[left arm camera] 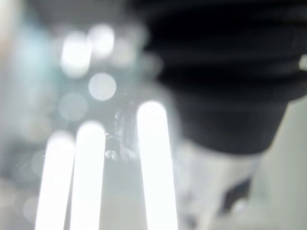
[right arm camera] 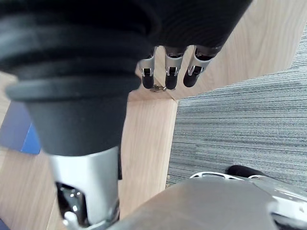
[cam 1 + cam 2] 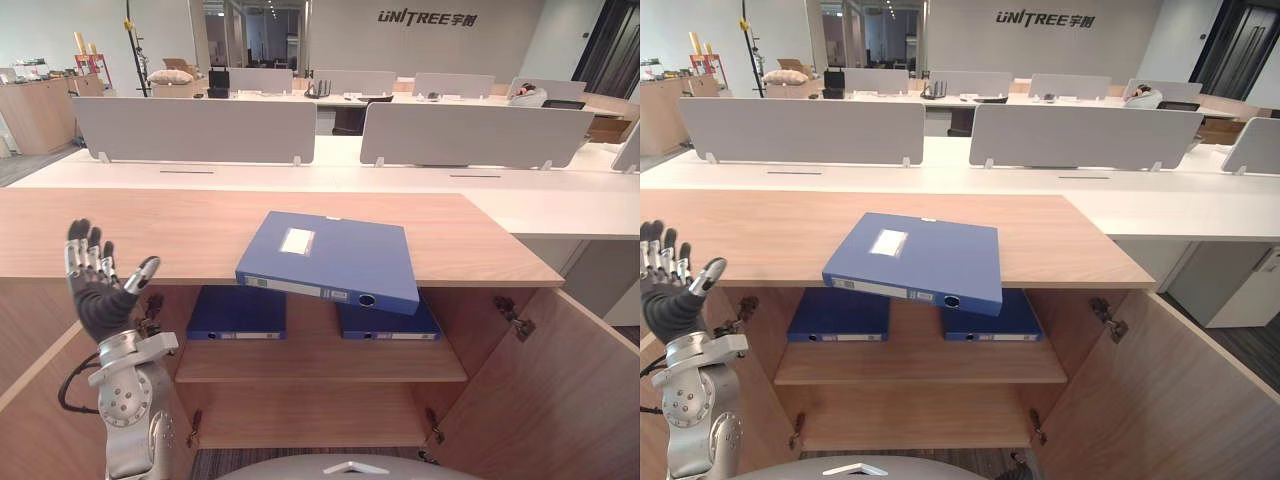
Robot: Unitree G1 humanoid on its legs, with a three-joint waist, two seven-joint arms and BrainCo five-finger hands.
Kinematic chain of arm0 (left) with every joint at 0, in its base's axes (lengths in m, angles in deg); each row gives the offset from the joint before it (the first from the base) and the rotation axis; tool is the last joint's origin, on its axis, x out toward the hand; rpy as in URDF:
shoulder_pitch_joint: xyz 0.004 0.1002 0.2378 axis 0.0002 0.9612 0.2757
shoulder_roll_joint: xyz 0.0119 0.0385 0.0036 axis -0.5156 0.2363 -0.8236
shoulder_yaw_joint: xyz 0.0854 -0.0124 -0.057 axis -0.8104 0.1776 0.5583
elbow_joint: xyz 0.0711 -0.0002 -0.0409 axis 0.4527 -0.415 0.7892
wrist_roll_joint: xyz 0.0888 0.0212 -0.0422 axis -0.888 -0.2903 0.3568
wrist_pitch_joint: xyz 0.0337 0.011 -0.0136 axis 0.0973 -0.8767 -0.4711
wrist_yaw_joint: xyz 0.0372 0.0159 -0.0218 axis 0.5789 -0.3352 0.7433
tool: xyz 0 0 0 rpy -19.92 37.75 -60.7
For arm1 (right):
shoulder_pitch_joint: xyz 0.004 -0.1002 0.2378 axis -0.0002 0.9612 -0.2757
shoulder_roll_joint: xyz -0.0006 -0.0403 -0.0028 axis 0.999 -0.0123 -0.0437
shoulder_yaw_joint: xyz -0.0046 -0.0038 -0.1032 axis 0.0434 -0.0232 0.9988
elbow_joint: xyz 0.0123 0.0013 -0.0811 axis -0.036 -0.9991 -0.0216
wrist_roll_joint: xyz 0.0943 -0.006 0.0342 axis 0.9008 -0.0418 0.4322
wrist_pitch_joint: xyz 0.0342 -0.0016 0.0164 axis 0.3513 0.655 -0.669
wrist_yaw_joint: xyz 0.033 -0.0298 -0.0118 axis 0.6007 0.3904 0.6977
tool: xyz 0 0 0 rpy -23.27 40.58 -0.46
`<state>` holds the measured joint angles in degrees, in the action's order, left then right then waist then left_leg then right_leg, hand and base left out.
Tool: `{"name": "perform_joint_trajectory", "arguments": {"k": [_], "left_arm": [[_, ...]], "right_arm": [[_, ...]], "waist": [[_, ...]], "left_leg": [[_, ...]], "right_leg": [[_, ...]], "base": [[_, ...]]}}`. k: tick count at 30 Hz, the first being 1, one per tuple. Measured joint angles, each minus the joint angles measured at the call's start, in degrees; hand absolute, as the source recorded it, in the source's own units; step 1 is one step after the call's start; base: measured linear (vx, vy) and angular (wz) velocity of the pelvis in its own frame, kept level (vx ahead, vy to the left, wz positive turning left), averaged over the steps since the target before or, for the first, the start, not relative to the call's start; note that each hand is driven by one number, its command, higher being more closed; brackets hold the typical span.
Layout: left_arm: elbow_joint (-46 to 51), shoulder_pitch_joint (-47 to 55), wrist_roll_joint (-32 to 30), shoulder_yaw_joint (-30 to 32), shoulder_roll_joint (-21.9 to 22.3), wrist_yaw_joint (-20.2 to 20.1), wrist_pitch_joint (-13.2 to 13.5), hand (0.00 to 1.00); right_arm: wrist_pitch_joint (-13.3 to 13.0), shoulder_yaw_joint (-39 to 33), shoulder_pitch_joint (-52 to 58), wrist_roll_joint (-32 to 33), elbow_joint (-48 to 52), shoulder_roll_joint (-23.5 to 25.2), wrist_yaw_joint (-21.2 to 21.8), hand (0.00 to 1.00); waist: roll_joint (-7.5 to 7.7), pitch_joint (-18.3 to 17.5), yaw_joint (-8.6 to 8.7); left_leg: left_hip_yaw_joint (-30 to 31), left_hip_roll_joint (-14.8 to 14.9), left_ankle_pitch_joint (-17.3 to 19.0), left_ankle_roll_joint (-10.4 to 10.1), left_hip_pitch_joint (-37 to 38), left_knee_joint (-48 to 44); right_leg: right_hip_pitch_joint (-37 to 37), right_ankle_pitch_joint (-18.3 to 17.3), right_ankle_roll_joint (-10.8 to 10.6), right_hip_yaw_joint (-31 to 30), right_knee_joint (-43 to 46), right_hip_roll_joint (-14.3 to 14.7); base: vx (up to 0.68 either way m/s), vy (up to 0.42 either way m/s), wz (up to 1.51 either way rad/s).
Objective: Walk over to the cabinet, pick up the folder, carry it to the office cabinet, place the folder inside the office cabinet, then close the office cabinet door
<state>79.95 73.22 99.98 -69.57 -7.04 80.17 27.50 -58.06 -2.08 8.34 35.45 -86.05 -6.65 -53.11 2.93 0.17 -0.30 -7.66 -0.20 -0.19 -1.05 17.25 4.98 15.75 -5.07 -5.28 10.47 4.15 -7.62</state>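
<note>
A blue folder (image 3: 330,258) with a white label lies flat on the wooden cabinet top (image 3: 150,235), its near edge jutting past the front over the open compartment. My left hand (image 3: 98,290) is raised at the left, level with the cabinet's front edge and well left of the folder, palm toward it and fingers spread, holding nothing. In the right wrist view my right hand (image 2: 170,72) hangs low beside the open right door, its fingers straight and empty.
Two more blue folders (image 3: 235,312) (image 3: 390,325) lie on the upper shelf (image 3: 320,358) inside. Both doors stand open; the right door (image 3: 560,380) swings out toward me. White desks with grey dividers (image 3: 195,130) stand behind the cabinet.
</note>
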Motion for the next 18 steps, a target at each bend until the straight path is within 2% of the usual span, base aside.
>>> {"name": "perform_joint_trajectory", "arguments": {"k": [2,4,5,7,9,11,13,15,16,18], "left_arm": [[1.0,-2.0,0.0,-1.5,-3.1,-1.7,-1.1,0.0],[7.8,-4.7,0.2,-2.2,-8.1,-3.5,-1.8,0.0],[11.8,-6.0,1.0,-4.2,-10.7,-4.7,-0.4,0.0],[14.9,-6.3,0.0,-10.7,-11.8,-7.2,2.4,0.0],[14.2,-6.4,-2.4,-13.8,-11.8,-8.2,2.5,0.0],[11.6,-7.6,-6.7,-15.9,-13.3,-8.0,2.5,0.0],[7.4,-12.2,-14.0,-20.8,-17.1,-6.7,2.4,0.0],[5.2,-16.0,-18.6,-25.8,-19.7,-6.6,2.3,0.0],[4.1,-17.8,-22.1,-28.1,-20.5,-6.7,2.5,0.0],[2.8,-19.7,-25.1,-30.0,-20.7,-6.8,2.5,0.0]], "right_arm": [[0.0,0.0,0.0,0.0,0.0,-0.3,0.0,0.0],[-0.1,0.1,-0.2,0.0,0.1,0.1,0.1,0.0],[-0.1,0.4,-0.1,0.1,0.2,0.1,0.1,0.0],[-0.1,0.4,-0.1,0.1,0.2,0.0,0.2,0.0],[-0.1,0.4,-0.3,0.1,0.1,0.0,0.3,0.0],[-0.3,0.5,-0.3,0.1,0.1,-0.1,0.4,0.0],[-0.6,1.2,-0.5,0.1,0.1,-0.3,0.6,0.0],[-1.0,1.6,-0.7,0.1,0.1,-0.5,0.7,0.0],[-1.3,2.5,-1.0,0.2,0.1,-0.8,0.7,0.0],[-1.4,2.7,-1.3,0.5,0.2,-1.0,0.7,0.0]], "waist": [[-0.29,-0.2,0.05],[0.59,-0.1,0.49],[0.64,-0.1,0.6],[0.57,-0.2,0.48],[0.46,-0.2,0.58],[0.45,-0.1,0.85],[0.45,-0.1,1.03],[0.47,0.0,1.47],[0.32,0.0,1.81],[0.21,0.4,2.61]], "left_leg": [[0.3,0.0,0.0,0.0,-0.3,0.0],[0.9,0.0,0.0,0.0,-0.7,0.0],[1.1,0.0,-0.1,0.0,-0.9,0.0],[1.2,-0.3,-0.4,0.4,-1.0,0.0],[1.2,-0.3,-0.4,0.4,-1.0,0.0],[1.1,-0.2,-0.2,0.1,-1.0,0.0],[0.9,0.1,0.0,-0.1,-1.2,0.0],[0.6,0.1,-0.1,-0.1,-1.5,0.0],[0.4,0.2,-0.1,-0.1,-1.7,0.0],[0.2,0.2,-0.1,-0.1,-1.8,0.0]], "right_leg": [[0.0,0.0,0.0,0.4,-0.3,0.0],[-0.1,0.0,0.0,1.0,-0.3,0.1],[-0.1,0.0,0.0,1.1,-0.2,0.1],[-0.1,0.1,-0.1,1.0,-0.1,0.1],[-0.1,0.0,0.1,1.0,-0.1,0.1],[-0.3,-0.3,0.5,0.9,0.1,0.1],[-1.2,-0.7,0.7,0.5,0.5,0.1],[-1.8,-0.7,0.6,0.1,0.9,0.2],[-2.0,-0.7,0.7,-0.4,0.9,0.2],[-2.2,-0.7,0.7,-0.6,0.9,0.3]], "base": [[0.01,0.011,0.09],[0.02,-0.001,0.13],[0.02,-0.001,0.07],[0.03,0.009,0.07],[0.0,0.007,0.02],[-0.03,0.009,-0.02],[-0.07,0.016,-0.05],[-0.05,0.015,-0.08],[-0.02,0.016,-0.1],[0.0,0.019,-0.07]]}}
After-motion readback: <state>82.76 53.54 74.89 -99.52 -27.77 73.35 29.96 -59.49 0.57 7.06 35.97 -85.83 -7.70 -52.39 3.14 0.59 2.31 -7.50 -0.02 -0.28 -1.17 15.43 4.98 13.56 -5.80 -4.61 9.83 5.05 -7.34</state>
